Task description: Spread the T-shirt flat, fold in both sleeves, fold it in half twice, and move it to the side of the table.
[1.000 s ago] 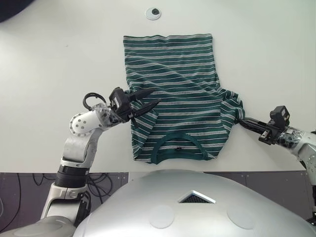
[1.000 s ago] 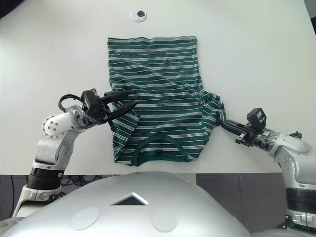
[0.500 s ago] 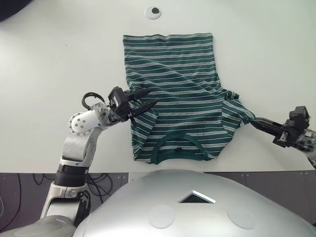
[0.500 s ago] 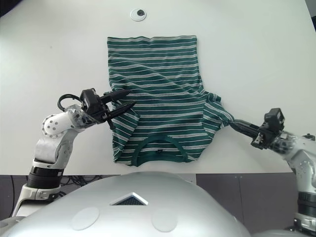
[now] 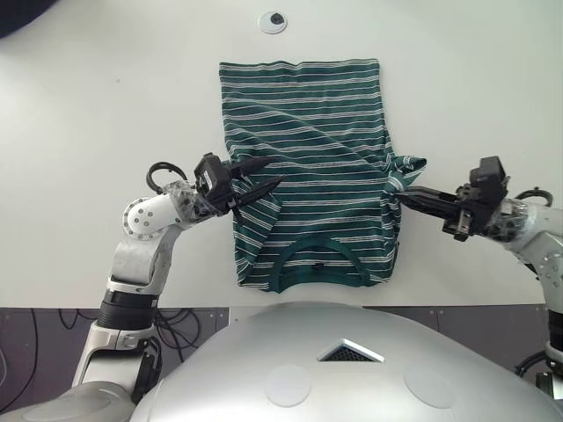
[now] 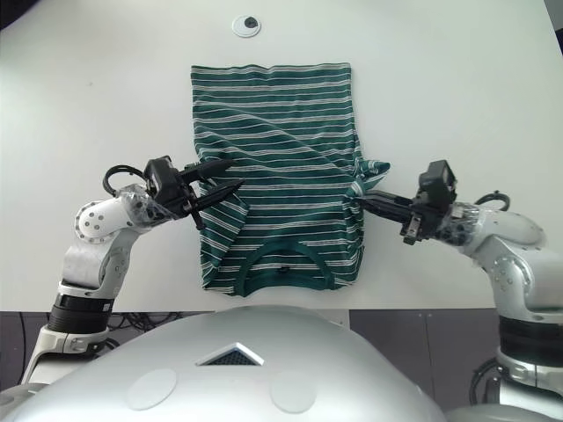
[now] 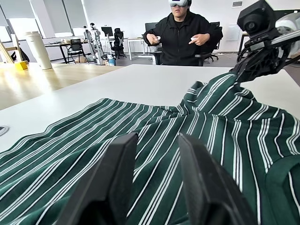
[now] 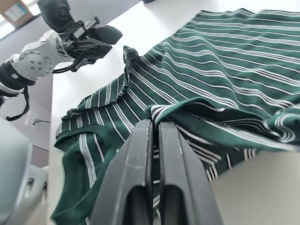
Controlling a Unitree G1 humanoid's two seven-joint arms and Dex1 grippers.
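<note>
One dark green, white-striped fabric T-shirt [image 5: 308, 167] lies centred on the white surface [image 5: 106, 105], collar toward the robot. One small round white disc [image 5: 273, 22] sits beyond its hem. The left arm [image 5: 145, 230] holds released jaws over the shirt's left edge. The right arm's [image 5: 528, 230] jaws clench the bunched right sleeve [image 5: 406, 164].

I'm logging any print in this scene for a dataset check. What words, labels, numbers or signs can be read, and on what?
No text can be read anywhere.
On the green white-striped T-shirt, a small dark tag inside the collar: too small to read.
On the white table, a round white disc with a dark centre: no print visible.
</note>
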